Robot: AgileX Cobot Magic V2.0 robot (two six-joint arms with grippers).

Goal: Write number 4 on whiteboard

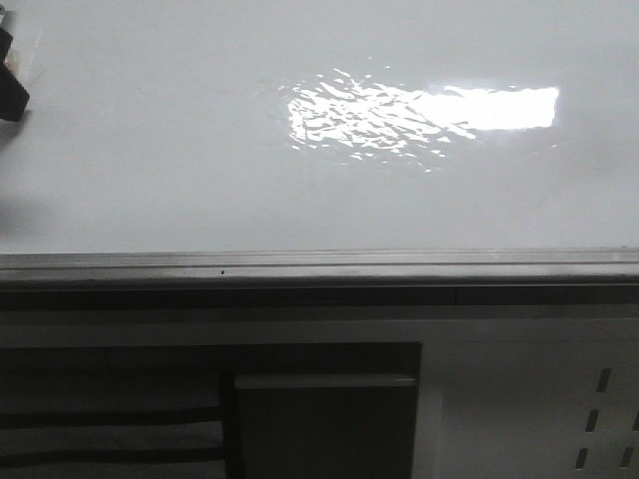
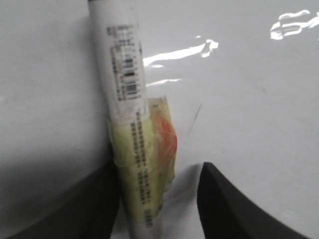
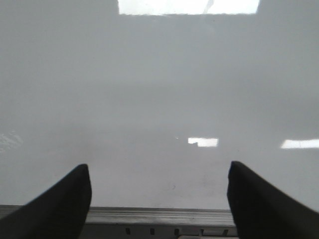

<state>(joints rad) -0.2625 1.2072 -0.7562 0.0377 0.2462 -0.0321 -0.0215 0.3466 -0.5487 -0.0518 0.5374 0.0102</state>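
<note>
The whiteboard (image 1: 300,190) fills the upper half of the front view, glossy white with rippled glare and a grey edge rail (image 1: 319,264) along its near side. No full number 4 shows; only one short thin dark stroke (image 2: 195,119) is on the board in the left wrist view. My left gripper (image 2: 157,169) shows at the far left edge of the front view (image 1: 10,85). A white marker (image 2: 124,74) with a barcode label and yellow tape (image 2: 154,144) lies against one finger; the other finger (image 2: 224,199) stands clear of it. My right gripper (image 3: 159,199) is open and empty over the board near the rail (image 3: 159,216).
Below the rail in the front view are a dark recess with a grey box (image 1: 324,424) and a grey perforated panel (image 1: 599,419) at the lower right. The right wrist view also shows the slotted panel edge (image 3: 149,231).
</note>
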